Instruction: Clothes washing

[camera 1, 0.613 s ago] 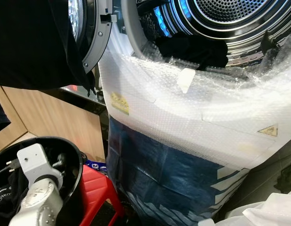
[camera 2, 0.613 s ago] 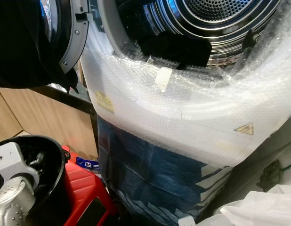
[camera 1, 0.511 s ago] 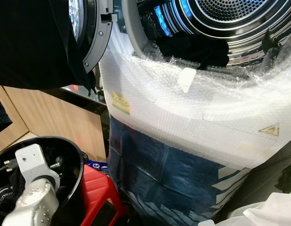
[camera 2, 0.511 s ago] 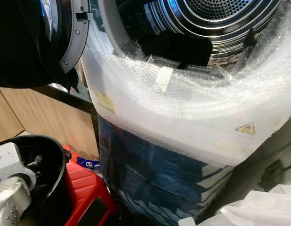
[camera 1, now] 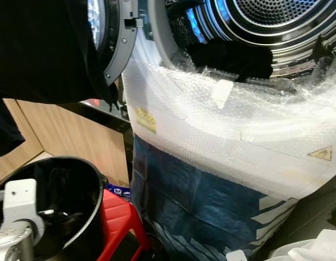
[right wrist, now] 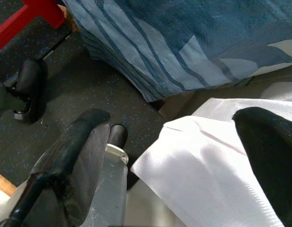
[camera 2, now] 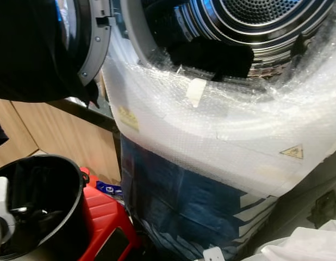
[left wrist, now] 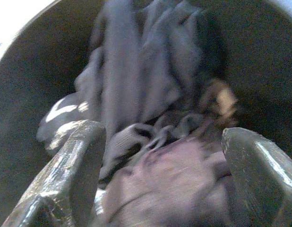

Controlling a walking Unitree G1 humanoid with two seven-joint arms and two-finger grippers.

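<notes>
The left arm [camera 1: 16,217] has now moved a little sideways in the black bucket [camera 1: 75,179], and the left gripper [left wrist: 160,175] is held wide open over the dark clothes [left wrist: 150,94] lying at the bottom. Nothing is gripped yet, so a grab is probably next. Some dark clothes [camera 1: 233,57] are already in the washer drum [camera 1: 277,22], while the right gripper [right wrist: 184,161] is kept wide open near the floor.
</notes>
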